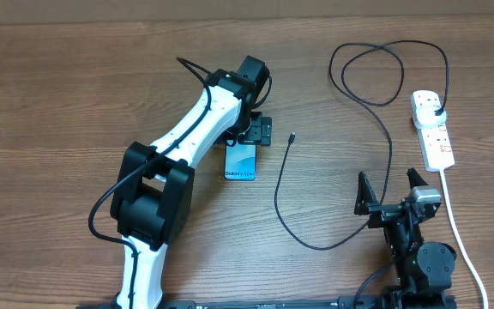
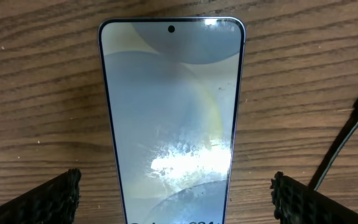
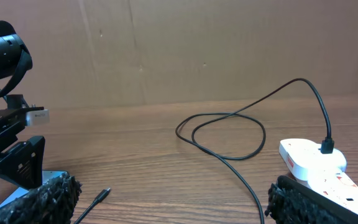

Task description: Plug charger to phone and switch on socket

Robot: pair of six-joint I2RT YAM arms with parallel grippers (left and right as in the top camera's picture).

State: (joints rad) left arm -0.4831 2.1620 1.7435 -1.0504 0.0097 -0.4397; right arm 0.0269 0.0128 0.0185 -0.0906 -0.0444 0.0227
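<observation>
The phone [image 1: 240,163] lies flat on the wood left of centre, screen up; in the left wrist view the phone [image 2: 173,112] fills the middle. My left gripper [image 1: 245,137] is open over its far end, the fingers [image 2: 48,202] standing wide on either side without touching. The charger [image 1: 277,197] trails from its metal tip [image 1: 292,137], just right of the phone, through a loop to a black plug [image 1: 436,110] seated in the socket [image 1: 433,129] at the right. Near the front edge my right gripper [image 1: 393,190] stands open and empty, with the charger's tip [image 3: 101,196] and the socket [image 3: 309,158] ahead.
The socket's white cord [image 1: 461,232] runs down the right side past my right arm. A brown cardboard wall [image 3: 197,43] closes off the back of the table. The charger's loop [image 1: 376,69] lies at the back right.
</observation>
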